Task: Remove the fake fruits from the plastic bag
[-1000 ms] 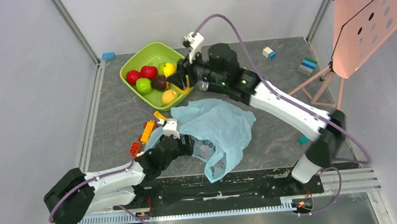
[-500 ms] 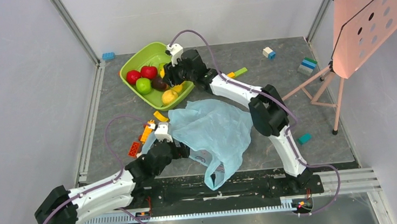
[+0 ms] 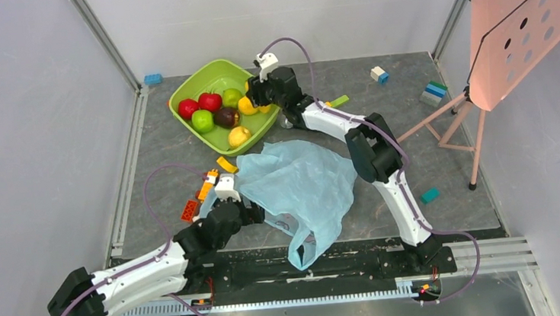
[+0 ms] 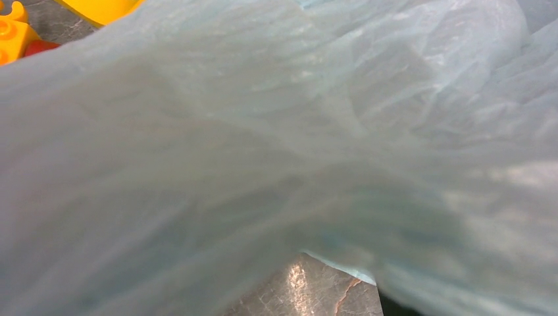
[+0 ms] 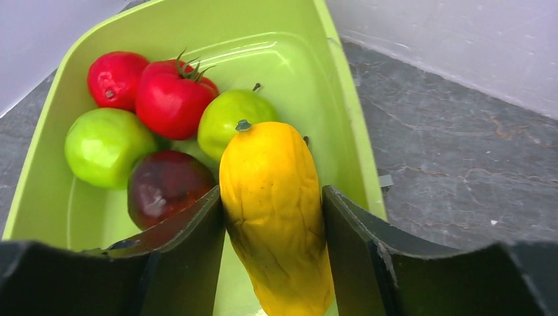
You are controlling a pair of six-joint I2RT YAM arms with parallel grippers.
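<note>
My right gripper (image 5: 271, 194) is opening around an elongated yellow fake fruit (image 5: 273, 197), over the right side of the lime-green bowl (image 5: 342, 99). Lying in the bowl are a red fruit (image 5: 115, 78), a red tomato (image 5: 170, 99), two green fruits (image 5: 108, 146) and a dark brown one (image 5: 164, 187). The top view also shows a small yellow fruit (image 3: 239, 135) in the bowl (image 3: 201, 81). The light-blue plastic bag (image 3: 298, 183) lies crumpled on the table. My left gripper (image 3: 245, 209) sits at its left edge. The bag (image 4: 296, 131) fills the left wrist view and hides the fingers.
Orange, yellow and red bricks (image 3: 206, 183) lie left of the bag. More bricks are scattered: blue (image 3: 152, 79), green (image 3: 337, 101), white-blue (image 3: 379, 74), a stack (image 3: 433, 92), teal (image 3: 429, 195). A pink perforated board on a stand (image 3: 525, 22) is at the right.
My right arm has shifted and extended while the gripper with the yellow fruit stayed over the bowl's right side. My left arm has drawn back a little toward the near left; the bag lies flatter.
</note>
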